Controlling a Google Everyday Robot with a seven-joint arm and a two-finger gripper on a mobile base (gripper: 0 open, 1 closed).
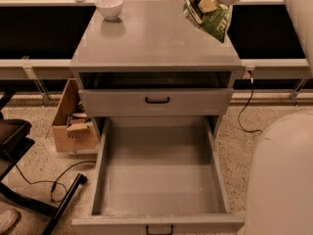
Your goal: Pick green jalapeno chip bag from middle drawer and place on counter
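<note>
The green jalapeno chip bag [211, 17] hangs in the air above the right rear part of the counter [151, 38], its lower corner just over the surface. My gripper [208, 2] is at the top right, shut on the bag's upper part. The middle drawer [159, 173] is pulled fully out below, and its grey floor is bare. A closed drawer front with a black handle [157, 100] sits above it.
A white bowl [109, 7] stands on the counter's back left corner. A cardboard box [72, 124] sits on the floor left of the cabinet, next to black chair legs [58, 207] and cables. My pale arm [283, 175] fills the lower right.
</note>
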